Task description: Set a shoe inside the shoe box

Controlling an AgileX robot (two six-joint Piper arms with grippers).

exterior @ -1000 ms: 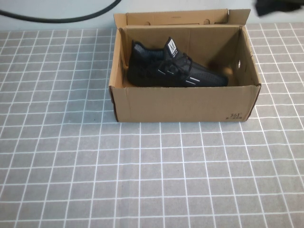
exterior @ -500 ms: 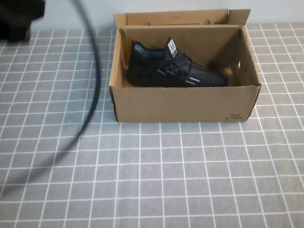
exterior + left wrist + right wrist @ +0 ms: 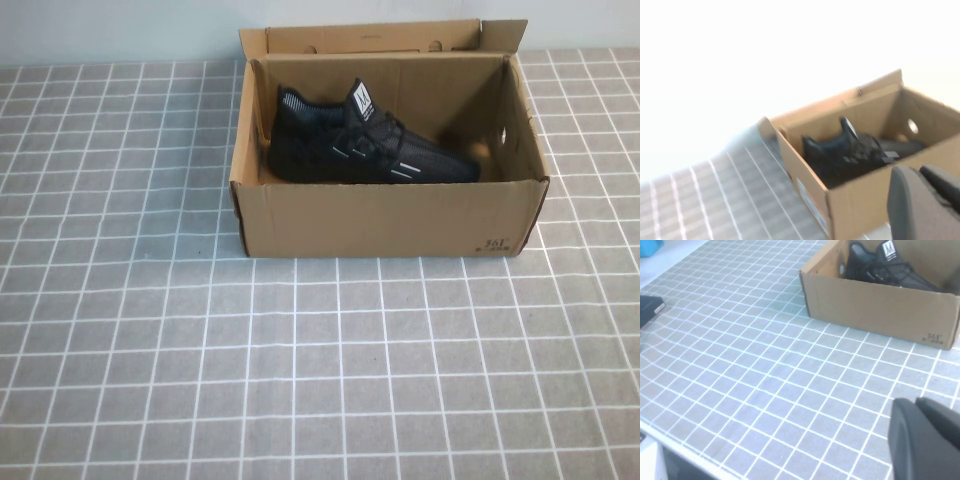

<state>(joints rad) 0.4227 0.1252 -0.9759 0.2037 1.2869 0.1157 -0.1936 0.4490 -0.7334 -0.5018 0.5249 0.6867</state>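
Observation:
The black shoe (image 3: 360, 150) lies on its sole inside the open brown shoe box (image 3: 390, 220) at the back middle of the table, toe toward the right. Neither arm shows in the high view. My left gripper (image 3: 921, 171) is shut and empty, held off the box's left side, looking at the shoe (image 3: 850, 150) in the shoe box (image 3: 855, 200). My right gripper (image 3: 916, 401) is shut and empty above the tiled table in front of the shoe box (image 3: 880, 305); the shoe (image 3: 885, 265) shows inside.
A grey tiled cloth (image 3: 300, 360) covers the table. In the right wrist view a black object (image 3: 650, 307) lies at the table's edge and a blue thing (image 3: 647, 246) sits beyond it. The box's back flap (image 3: 370, 38) stands upright.
A dark arm part at the top right, then a dark part and cable sweeping across the left, have left the high view. The shoe and box have not moved.

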